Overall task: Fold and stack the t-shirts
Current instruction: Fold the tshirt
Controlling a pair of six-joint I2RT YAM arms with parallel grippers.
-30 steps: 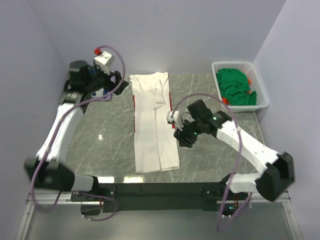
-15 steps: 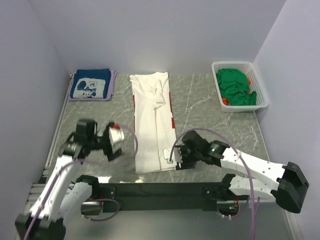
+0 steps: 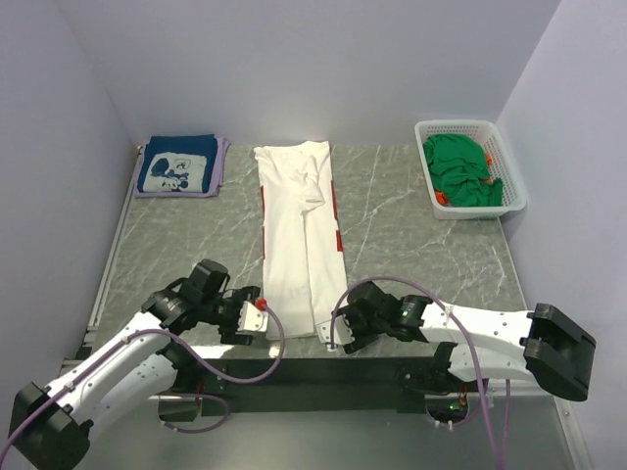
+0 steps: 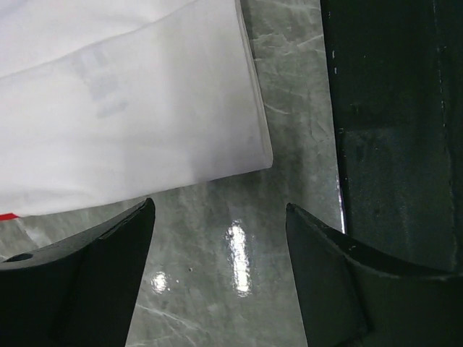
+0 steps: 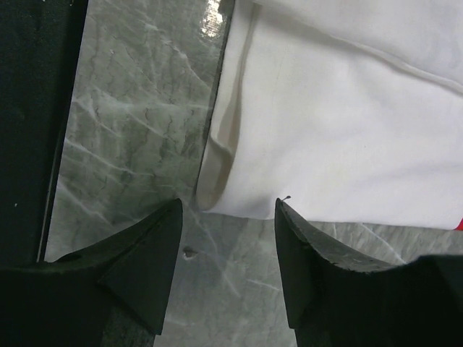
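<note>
- White t-shirt (image 3: 299, 235) lies flat mid-way across the grey marble table (image 3: 411, 245). It is folded lengthwise into one long narrow strip running from the far side toward the arms. Slivers of red print (image 3: 340, 241) show at its side edges.
- Left gripper (image 3: 257, 318) sits low at the strip's near left corner, jaws spread wide and gripping nothing. In the left wrist view only bare marble shows between its fingers (image 4: 79, 289). The shirt corner lies just past the tips, apart from them.
- Right gripper (image 3: 338, 331) sits low at the strip's near right corner, jaws likewise apart with nothing pinched. In the right wrist view the folded cloth corner lies just ahead of the gap. Whether the tips touch it cannot be told.
- The two grippers flank the shirt's near end, one per corner, close to the black base rail (image 3: 313, 372) along the table's near edge.
- Navy t-shirt (image 3: 178, 166) with white cartoon print is folded into a neat rectangle at the far left corner. It rests on a lavender folded cloth (image 3: 176, 194) whose edge sticks out around it.
- Green t-shirts (image 3: 460, 171) are bunched inside the white lattice basket (image 3: 456, 124) at the far right corner, well apart from the white shirt.
</note>
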